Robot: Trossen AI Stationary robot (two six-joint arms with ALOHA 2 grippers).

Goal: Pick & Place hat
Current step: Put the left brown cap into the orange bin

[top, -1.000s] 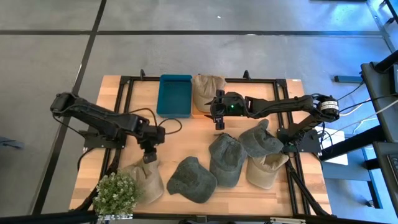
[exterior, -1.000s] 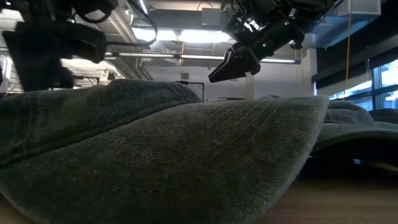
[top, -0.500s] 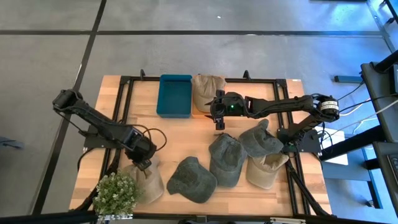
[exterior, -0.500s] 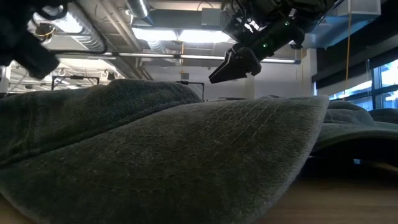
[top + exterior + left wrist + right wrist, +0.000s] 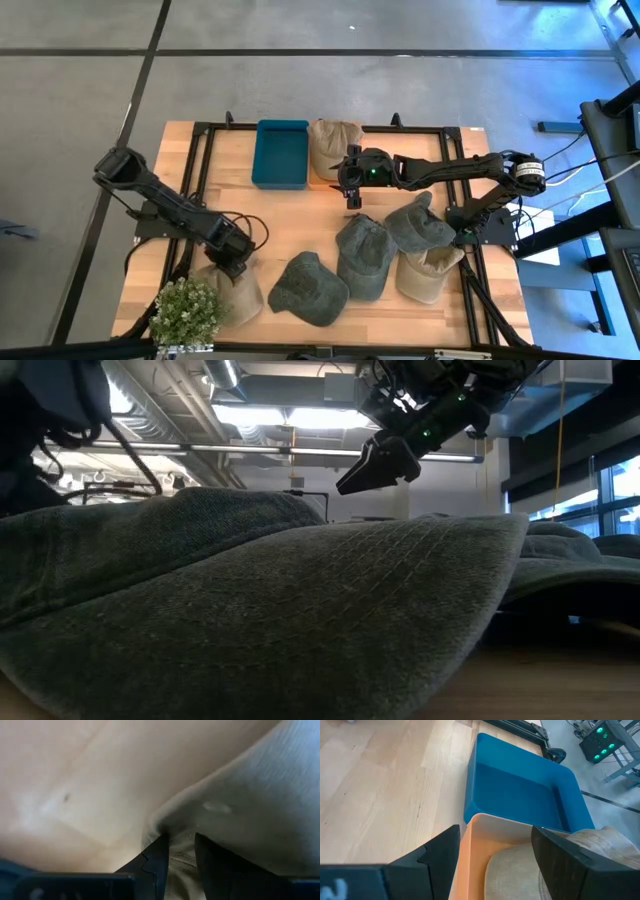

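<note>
Tan hat [image 5: 235,292] lies at the table's [image 5: 180,175] front left beside the plant [image 5: 187,311], its rim between the slightly open fingers [image 5: 156,865] of the left gripper [image 5: 236,268], with bare wood open beyond that edge. The right gripper [image 5: 352,195] hovers with fingers apart over mid-table just before the bins, clear wood below it and three grey hats [image 5: 365,255] and another tan one [image 5: 428,272] crowding the front right. At the back edge the blue bin [image 5: 281,152] stands empty, touching an orange bin [image 5: 476,845] that holds a tan hat [image 5: 334,140].
</note>
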